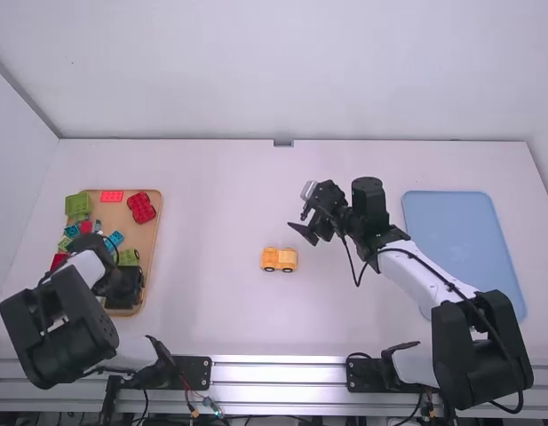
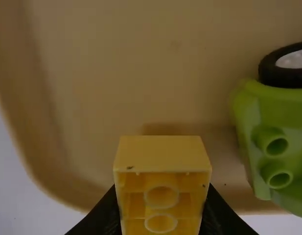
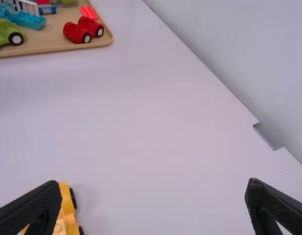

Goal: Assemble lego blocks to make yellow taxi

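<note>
Yellow car (image 1: 279, 259) near middle of tabletop (image 1: 211, 311): we judge lower part done. Left gripper (image 2: 163, 205) pinches yellow block (image 2: 163, 156) over tray (image 1: 149, 244), nine o'clock from car; we think this block is left to attach. Right gripper (image 3: 153, 191) spread, at one o'clock from car.

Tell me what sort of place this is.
Likely a robot workspace or lab: two mounted arms face a white table, with a tray of colourful toy blocks and a small yellow toy car laid out on it.
</note>
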